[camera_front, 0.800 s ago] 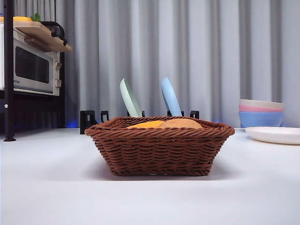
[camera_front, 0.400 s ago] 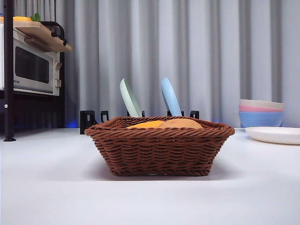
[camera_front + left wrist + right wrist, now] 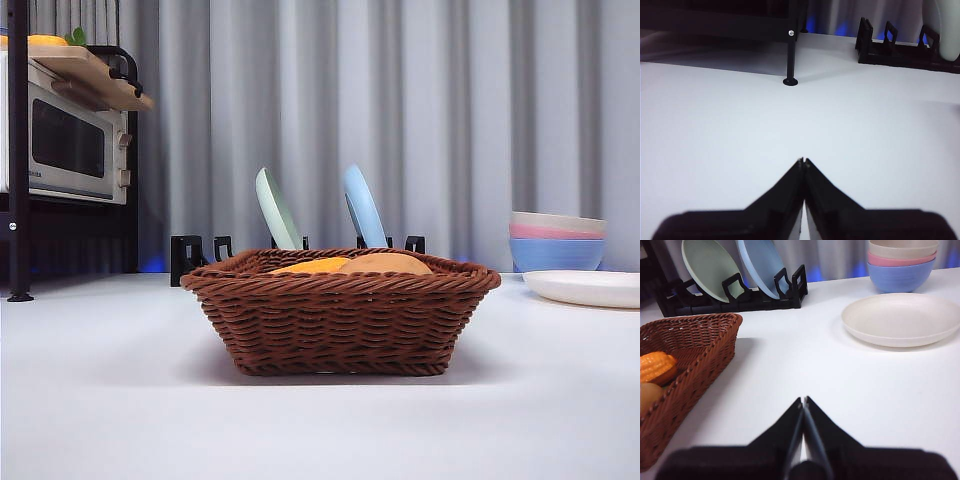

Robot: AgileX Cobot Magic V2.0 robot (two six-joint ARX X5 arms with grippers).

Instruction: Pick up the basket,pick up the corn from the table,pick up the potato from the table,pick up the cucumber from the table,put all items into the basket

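A grey curtain is hanging behind a white table (image 3: 100, 400), with a microwave (image 3: 65, 150) sitting on a rack at nine o'clock. The basket (image 3: 340, 320) is standing at the table's centre, apparently set there to receive the vegetables. The corn (image 3: 315, 266) and the potato (image 3: 385, 264) are lying inside it, side by side and showing just above the rim. The cucumber is not showing in any view. The left gripper (image 3: 803, 162) is waiting over bare table, jaws pressed together and empty. The right gripper (image 3: 803, 401) is hovering over bare table well to the right of the basket, jaws likewise closed on nothing. A white plate (image 3: 902, 320) and stacked bowls (image 3: 557, 242) are sitting at three o'clock, well apart from the basket.
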